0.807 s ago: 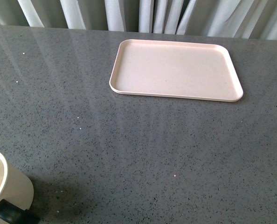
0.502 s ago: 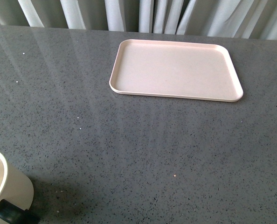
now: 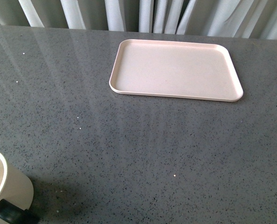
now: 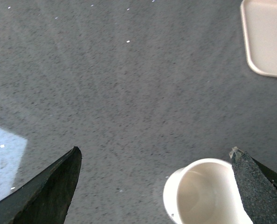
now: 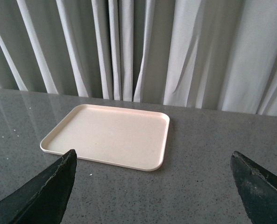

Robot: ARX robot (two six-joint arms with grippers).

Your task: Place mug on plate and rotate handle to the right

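No writing, label, brand mark, number or sign can be read in any view; the part of the mug that shows is plain cream; the plate is plain pale pink.
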